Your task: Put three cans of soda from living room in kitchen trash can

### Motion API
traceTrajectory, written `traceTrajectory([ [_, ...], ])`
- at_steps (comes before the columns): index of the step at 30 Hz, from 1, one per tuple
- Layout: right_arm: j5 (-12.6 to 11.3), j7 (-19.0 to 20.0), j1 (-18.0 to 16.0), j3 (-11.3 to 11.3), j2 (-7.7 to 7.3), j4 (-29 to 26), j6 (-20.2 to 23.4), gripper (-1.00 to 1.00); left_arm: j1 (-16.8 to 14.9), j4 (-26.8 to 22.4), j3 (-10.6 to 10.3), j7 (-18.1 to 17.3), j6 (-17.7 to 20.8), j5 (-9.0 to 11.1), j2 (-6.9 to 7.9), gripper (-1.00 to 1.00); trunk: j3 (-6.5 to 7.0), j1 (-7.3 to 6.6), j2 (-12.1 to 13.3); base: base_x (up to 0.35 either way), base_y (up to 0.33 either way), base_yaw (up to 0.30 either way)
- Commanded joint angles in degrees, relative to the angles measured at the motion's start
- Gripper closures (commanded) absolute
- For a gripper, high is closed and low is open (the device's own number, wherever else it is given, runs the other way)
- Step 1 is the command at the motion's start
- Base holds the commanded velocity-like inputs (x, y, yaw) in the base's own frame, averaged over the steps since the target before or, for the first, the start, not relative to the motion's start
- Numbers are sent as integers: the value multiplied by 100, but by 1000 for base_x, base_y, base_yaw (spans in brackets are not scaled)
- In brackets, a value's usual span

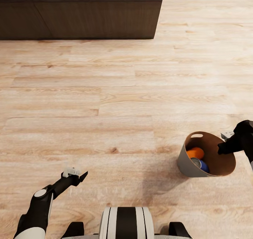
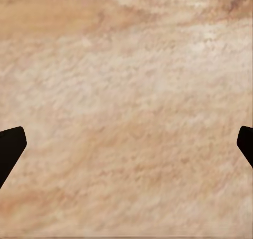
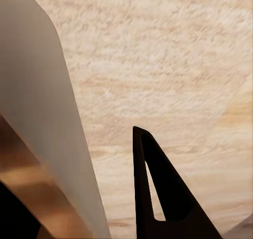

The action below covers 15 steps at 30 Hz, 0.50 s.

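Note:
The tash can (image 1: 184, 163), pale grey outside and brown inside, leans at the right of the head view. An orange can of soda (image 1: 195, 152) and a dark blue one (image 1: 202, 165) lie inside it. My right gripper (image 1: 225, 148) is shut on the bin's right-hand rim. In the right wrist view the bin's wall (image 3: 47, 117) stands between the fingers, one black finger (image 3: 158, 197) on its outside. My left gripper (image 1: 79, 175) hangs open over bare floor at the lower left, with nothing between its tips (image 2: 126, 144).
A long low dark-brown bench (image 1: 77, 13) runs along the top left of the head view. Light wooden floor (image 1: 123, 101) spreads between it and my base (image 1: 125, 223).

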Motion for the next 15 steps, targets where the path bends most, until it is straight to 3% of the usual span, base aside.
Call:
traceTrajectory([
  [1,215,13,5,-13,127,2,2,100,-2,2,-1,0,-1,-1,-2,-100,-2,3,1,0,0,0],
  [15,219,13,12,-13,116,2,2,100,-2,1,-1,0,-9,-1,-8,-100,-46,9,-2,0,0,0],
])
